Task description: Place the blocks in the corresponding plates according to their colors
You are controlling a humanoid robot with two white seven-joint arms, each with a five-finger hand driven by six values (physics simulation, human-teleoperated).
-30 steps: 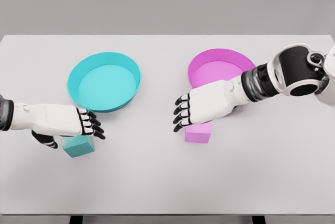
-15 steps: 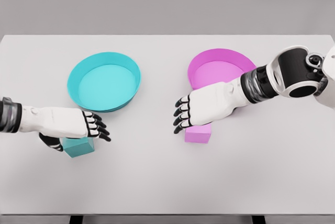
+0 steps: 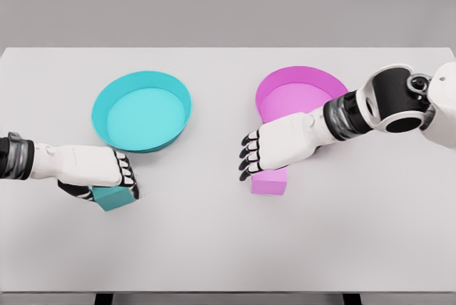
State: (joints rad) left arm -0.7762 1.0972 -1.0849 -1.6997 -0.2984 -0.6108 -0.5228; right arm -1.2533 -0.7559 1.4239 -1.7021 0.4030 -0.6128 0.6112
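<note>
Two blocks off their plates on white table (image 3: 214,248), per head view. Left hand (image 3: 100,173) wrapped around teal block (image 3: 114,197), just short of teal plate (image 3: 141,111). Right hand (image 3: 274,148) slack above pink block (image 3: 269,182), holding nothing, beside pink plate (image 3: 296,95). Shallow fingertip hold; could slip on lifting.

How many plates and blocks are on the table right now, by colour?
Teal plate: 1
Pink plate: 1
Teal block: 1, in the left hand
Pink block: 1, under the right hand
Total: 4
</note>
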